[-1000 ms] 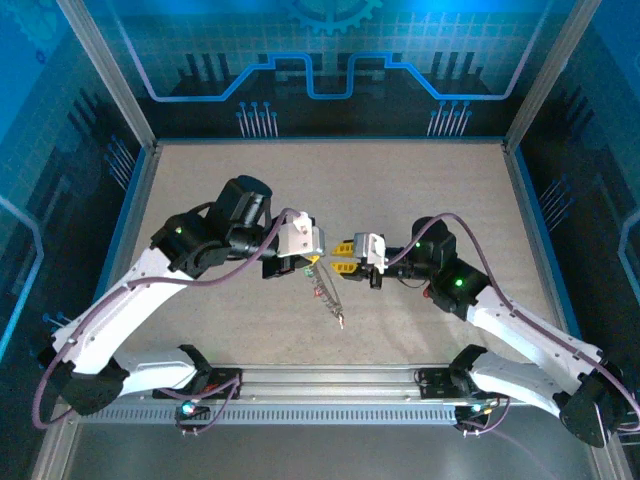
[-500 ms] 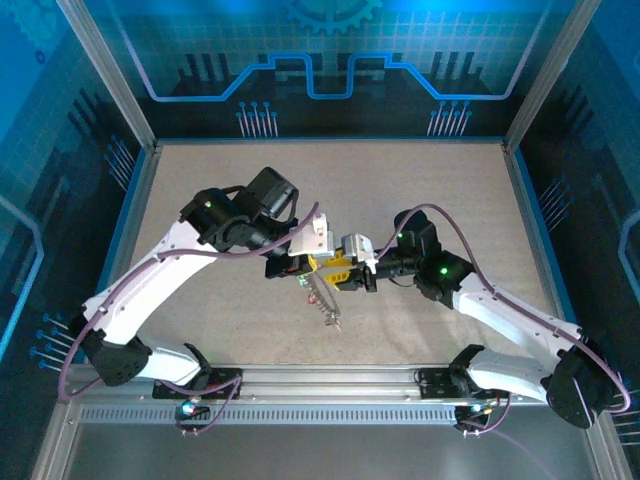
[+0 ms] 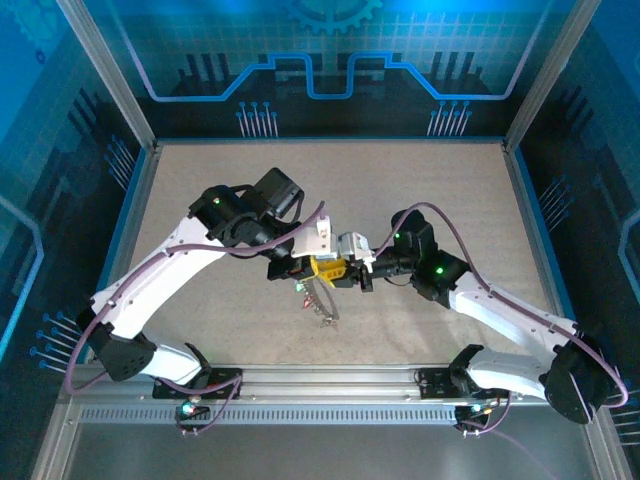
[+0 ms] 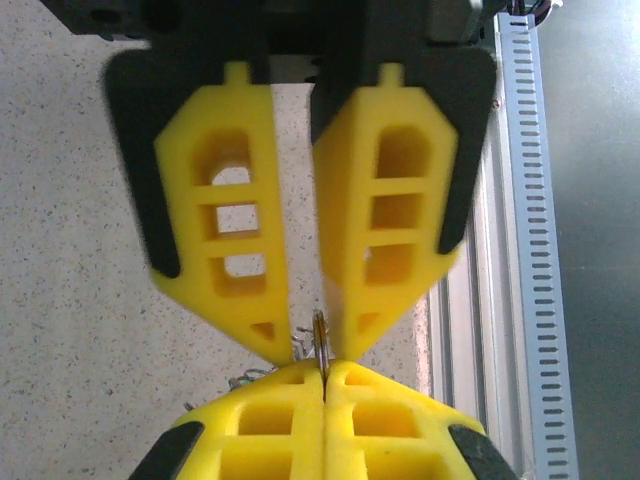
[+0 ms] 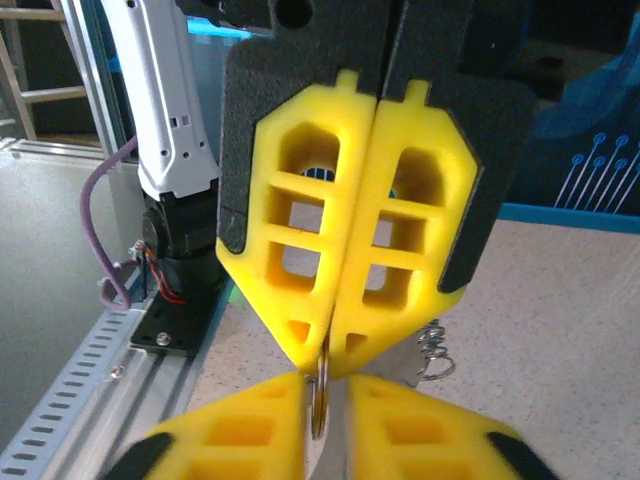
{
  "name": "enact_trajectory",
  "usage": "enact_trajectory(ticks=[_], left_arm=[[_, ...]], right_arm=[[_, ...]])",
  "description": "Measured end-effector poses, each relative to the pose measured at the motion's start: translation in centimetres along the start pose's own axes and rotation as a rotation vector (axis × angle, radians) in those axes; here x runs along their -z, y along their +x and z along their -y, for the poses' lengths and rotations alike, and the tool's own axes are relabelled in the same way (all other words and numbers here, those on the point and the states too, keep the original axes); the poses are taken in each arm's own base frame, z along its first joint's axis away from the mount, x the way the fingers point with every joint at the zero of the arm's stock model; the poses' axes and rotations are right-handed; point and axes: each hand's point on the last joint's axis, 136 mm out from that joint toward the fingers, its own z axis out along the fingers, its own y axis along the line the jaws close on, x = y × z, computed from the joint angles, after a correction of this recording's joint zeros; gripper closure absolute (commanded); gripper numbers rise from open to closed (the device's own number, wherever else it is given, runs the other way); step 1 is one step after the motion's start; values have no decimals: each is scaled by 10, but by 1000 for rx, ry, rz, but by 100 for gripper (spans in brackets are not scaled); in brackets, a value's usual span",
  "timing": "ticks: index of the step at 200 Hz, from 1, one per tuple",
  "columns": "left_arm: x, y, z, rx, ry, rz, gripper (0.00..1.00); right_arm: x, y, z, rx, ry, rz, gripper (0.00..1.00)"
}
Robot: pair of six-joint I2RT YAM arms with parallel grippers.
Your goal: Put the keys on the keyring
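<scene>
Keyring (image 5: 318, 398) stands edge-on over the middle of the table (image 3: 430, 190), held by the left gripper, with the right gripper's parted fingers around it. The left gripper (image 4: 318, 350) has its yellow tips closed on the thin band. The right gripper (image 5: 325, 365) meets it nose to nose, fingers slightly parted with the band in the gap. A small tangle of keys (image 3: 322, 308) shows just near of the grippers in the top view, with a green speck at its far-left end. Whether it hangs from the ring or lies on the table I cannot tell, and the heads are too small to sort.

The main risk, as I judge it, is the crowding itself — two grippers so close together at one thin band leave almost no free length for threading a key. If either arm moves off-line, the band may twist, bend, or spring out of one pair of tips. Only the very tips hold it, so a slight pull along the band could let it slide and drop toward the near rail (image 3: 330, 385). If the left gripper lets go, it must leave the other with a firm hold — otherwise the ring falls.
</scene>
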Motion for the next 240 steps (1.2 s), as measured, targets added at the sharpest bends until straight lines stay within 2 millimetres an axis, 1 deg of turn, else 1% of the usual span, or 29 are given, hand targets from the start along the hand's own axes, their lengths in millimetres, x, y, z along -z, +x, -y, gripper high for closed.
enact_trajectory(ticks=[5, 35, 48, 53, 76, 92, 102, 111, 124, 136, 149, 175, 194, 224, 240], left_arm=[[0, 1, 1, 2, 2, -2, 100], [1, 3, 3, 11, 9, -10, 100], [1, 2, 2, 14, 5, -8, 82], [1, 2, 2, 11, 2, -4, 79], [8, 1, 4, -6, -40, 42, 78], [18, 8, 8, -5, -91, 100, 74], [25, 12, 11, 2, -132, 147, 74], [29, 16, 14, 7, -176, 204, 74], [33, 22, 20, 14, -221, 282, 74], [30, 27, 23, 38, -240, 332, 74], [25, 30, 22, 68, -252, 372, 74], [5, 32, 10, 145, -257, 430, 74], [-7, 32, 2, 187, -258, 465, 75], [-7, 21, -9, 189, -272, 510, 73], [-9, 18, -11, 188, -274, 515, 72]], right_arm=[[0, 1, -1, -4, -3, -2, 100], [-2, 2, -3, -5, -17, -5, 100], [-2, 1, -2, -5, -15, -3, 100], [-2, 0, -2, -5, -13, 0, 100], [-3, 5, 2, -47, 20, 11, 100], [-3, 14, 3, -92, 43, 23, 100], [-3, 18, 4, -120, 53, 33, 100], [-3, 18, 5, -134, 63, 46, 100], [-3, 14, 7, -148, 74, 78, 100], [-2, 7, 9, -149, 84, 111, 100], [-1, 2, 12, -152, 99, 139, 100], [0, -6, 16, -155, 109, 175, 100], [-1, -7, 17, -158, 109, 185, 100], [-1, -7, 18, -167, 109, 188, 100], [-1, -8, 18, -166, 112, 189, 100]])
